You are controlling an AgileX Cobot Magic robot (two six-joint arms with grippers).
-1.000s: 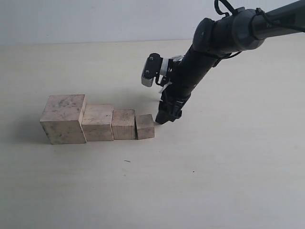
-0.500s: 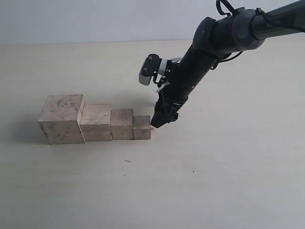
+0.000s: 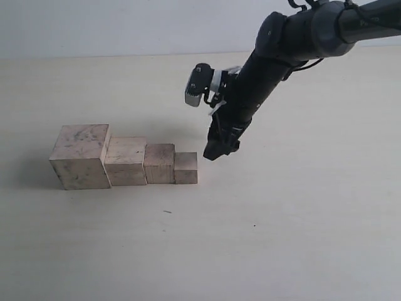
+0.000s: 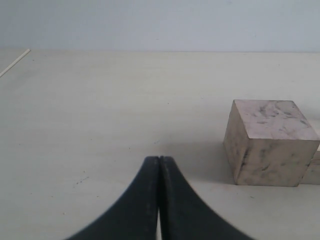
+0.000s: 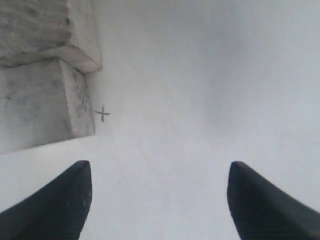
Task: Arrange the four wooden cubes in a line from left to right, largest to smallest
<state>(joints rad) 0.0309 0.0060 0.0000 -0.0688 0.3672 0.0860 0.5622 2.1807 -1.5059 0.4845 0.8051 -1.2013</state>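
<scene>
Four wooden cubes stand touching in a row on the table. From left to right they are the largest, smudged cube, the second cube, the third cube and the smallest cube. My right gripper hangs just right of the smallest cube, slightly above the table, open and holding nothing. In the right wrist view the gripper shows wide-apart fingertips, with the smallest cube beside them. My left gripper is shut and empty; the largest cube lies off to its side. The left arm is out of the exterior view.
The pale table stretches bare around the row. A small pencil cross marks the surface near the smallest cube. The right arm reaches in from the upper right.
The right gripper pushed the smallest cube left against the row and squared it up, then drew back up and to the right, leaving a small gap.
</scene>
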